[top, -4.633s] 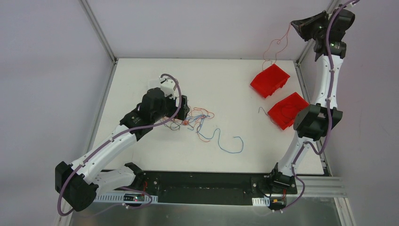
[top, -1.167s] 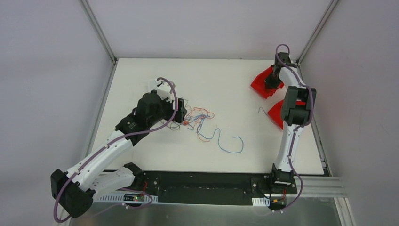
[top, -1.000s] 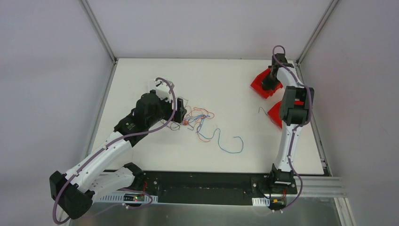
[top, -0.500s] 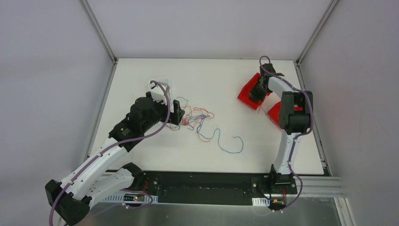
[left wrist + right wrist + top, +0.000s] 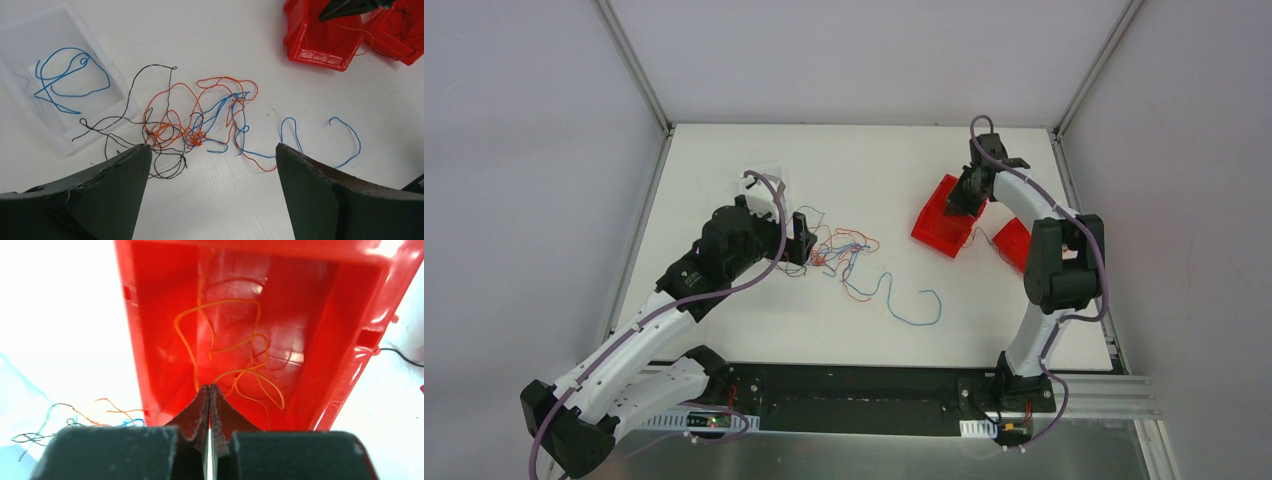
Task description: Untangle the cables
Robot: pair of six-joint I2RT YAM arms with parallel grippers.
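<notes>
**A:** On the white table (image 5: 844, 170), where do the cables sit against the left gripper (image 5: 805, 238)?

**B:** From above, the main tangle (image 5: 839, 250) of orange, blue and black cables lies on the table just beside it, at its 3 o'clock. Its jaws are spread wide and hold nothing. The left wrist view puts the knot between the two fingers (image 5: 100, 190) and toward 12 o'clock. A black loop lies on the table below the tip of the finger at 8 o'clock.

**A:** And the right gripper (image 5: 964, 196)?

**B:** It reaches down into a red bin (image 5: 936, 232), which stands well apart from the tangle at its 3 o'clock. The jaws are pressed together. An orange wire (image 5: 235, 360) lies curled on the bin floor at 12 o'clock of the tips. Whether a strand is nipped between them cannot be told.

**A:** What does one camera catch that another misses?

**B:** Only the right wrist view looks fully into that bin. The left wrist view shows a clear tray (image 5: 30, 40) at 10 o'clock with a blue wire (image 5: 65, 80) in it, and from above that tray is barely visible. The top view places a second red bin (image 5: 1014, 240) at 3 o'clock of the first, partly behind the right arm. A loose blue strand (image 5: 914, 305) trails off at 4 o'clock of the tangle.
</notes>
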